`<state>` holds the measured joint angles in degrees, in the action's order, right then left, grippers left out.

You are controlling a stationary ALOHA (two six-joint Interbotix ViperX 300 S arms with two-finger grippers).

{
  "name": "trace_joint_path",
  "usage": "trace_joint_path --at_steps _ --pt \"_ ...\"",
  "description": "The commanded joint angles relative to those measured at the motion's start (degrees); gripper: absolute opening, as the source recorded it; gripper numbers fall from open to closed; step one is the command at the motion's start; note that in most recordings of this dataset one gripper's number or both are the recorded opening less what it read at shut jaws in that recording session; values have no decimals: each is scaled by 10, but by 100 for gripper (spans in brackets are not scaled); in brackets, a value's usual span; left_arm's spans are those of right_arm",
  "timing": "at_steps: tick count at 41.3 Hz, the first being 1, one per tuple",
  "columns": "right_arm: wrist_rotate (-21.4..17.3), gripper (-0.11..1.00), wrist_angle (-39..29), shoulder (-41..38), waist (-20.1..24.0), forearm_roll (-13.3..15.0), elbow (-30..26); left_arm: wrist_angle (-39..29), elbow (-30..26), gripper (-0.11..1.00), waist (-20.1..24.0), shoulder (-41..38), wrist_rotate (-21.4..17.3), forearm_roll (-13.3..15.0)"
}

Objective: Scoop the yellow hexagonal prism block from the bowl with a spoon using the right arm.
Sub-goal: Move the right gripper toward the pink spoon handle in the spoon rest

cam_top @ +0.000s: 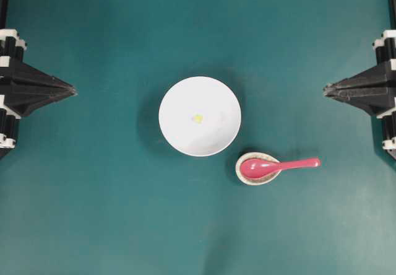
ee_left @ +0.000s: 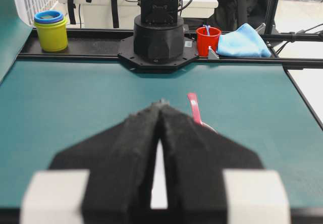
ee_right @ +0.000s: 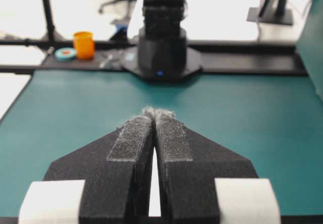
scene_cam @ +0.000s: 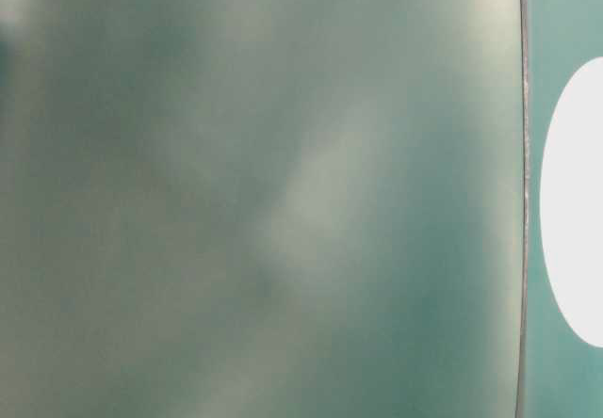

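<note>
The white bowl [cam_top: 199, 116] stands mid-table with the tiny yellow hexagonal prism block [cam_top: 197, 119] lying inside it. To its lower right the pink-red spoon [cam_top: 275, 166] rests in a small speckled spoon rest [cam_top: 255, 176], handle pointing right. My right gripper [cam_top: 325, 90] is shut at the right edge, far from bowl and spoon, holding nothing. At the left edge my left gripper [cam_top: 74, 91] is shut and empty too. In the left wrist view the spoon handle [ee_left: 193, 108] shows just past the left gripper [ee_left: 160, 103]. The right wrist view shows only the right gripper [ee_right: 158, 113] over bare mat.
The teal mat [cam_top: 93, 213] covers the table. Past the far edge in the left wrist view stand stacked yellow and blue cups [ee_left: 51, 30], a red cup [ee_left: 208, 40] and a blue cloth [ee_left: 243, 41]. An orange cup [ee_right: 84, 44] and tape roll [ee_right: 65, 54] sit beyond the opposite edge.
</note>
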<state>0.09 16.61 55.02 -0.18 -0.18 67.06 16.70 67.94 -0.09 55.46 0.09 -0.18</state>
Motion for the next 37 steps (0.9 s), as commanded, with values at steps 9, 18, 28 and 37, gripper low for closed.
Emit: trace_joint_path --at_steps 9,18,28,37 --pt "4 0 -20 -7 -2 1 -12 -47 -23 0 0 15 -1 -4" --pt "1 0 -23 -7 -3 1 -15 -47 -22 0 0 16 -1 -4" --pt "-1 5 -23 -7 -2 1 -16 -47 -23 0 0 13 0 -4" --pt "-4 45 -23 -9 -3 1 -15 -47 -23 0 0 12 0 -4"
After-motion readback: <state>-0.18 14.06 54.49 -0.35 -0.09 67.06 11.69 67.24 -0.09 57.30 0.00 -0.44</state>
